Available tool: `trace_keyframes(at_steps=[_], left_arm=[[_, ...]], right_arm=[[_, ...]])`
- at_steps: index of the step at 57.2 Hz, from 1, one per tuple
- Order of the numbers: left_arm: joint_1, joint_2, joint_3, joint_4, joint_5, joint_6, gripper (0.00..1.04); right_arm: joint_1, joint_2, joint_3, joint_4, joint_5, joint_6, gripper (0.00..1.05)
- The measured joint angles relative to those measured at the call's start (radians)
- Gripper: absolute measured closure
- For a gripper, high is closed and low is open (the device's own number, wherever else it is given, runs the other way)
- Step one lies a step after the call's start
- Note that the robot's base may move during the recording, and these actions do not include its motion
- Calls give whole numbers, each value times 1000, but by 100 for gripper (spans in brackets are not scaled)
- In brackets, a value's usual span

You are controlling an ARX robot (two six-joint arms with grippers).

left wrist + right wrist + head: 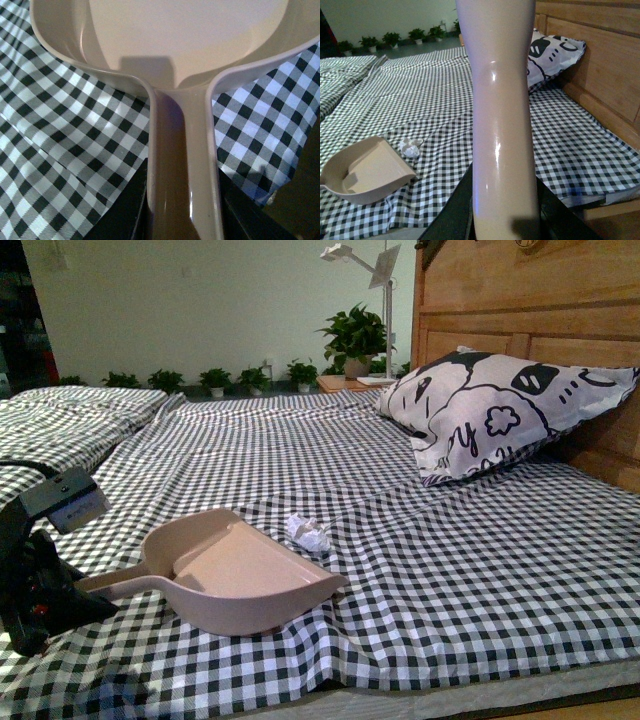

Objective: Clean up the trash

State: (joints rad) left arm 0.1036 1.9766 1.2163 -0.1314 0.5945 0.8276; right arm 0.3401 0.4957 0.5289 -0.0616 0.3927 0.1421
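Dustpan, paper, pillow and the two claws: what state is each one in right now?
dustpan: empty, resting on the checked sheet
paper wad: crumpled, on the sheet just outside the dustpan's open edge, not in it
pillow: propped against the wooden headboard
left gripper: shut on the dustpan's handle
right gripper: shut on a pink handle, far end out of view

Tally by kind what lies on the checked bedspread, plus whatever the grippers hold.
Dustpan, handle in the left gripper: 1
Paper wad: 1
Pillow: 1
Pink handle, in the right gripper: 1
Total: 4
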Motion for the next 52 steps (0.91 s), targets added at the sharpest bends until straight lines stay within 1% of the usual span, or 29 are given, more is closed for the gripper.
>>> trace_keyframes(at_steps=[7,22,52], left_arm=[[0,8,3,-51,-15,21,77],[0,14,34,-93,-31,38,77],[1,21,35,-97,-45,48,77]], right_arm=[[0,0,0,0,0,0,85],[0,0,0,0,0,0,85],[0,0,0,0,0,0,85]])
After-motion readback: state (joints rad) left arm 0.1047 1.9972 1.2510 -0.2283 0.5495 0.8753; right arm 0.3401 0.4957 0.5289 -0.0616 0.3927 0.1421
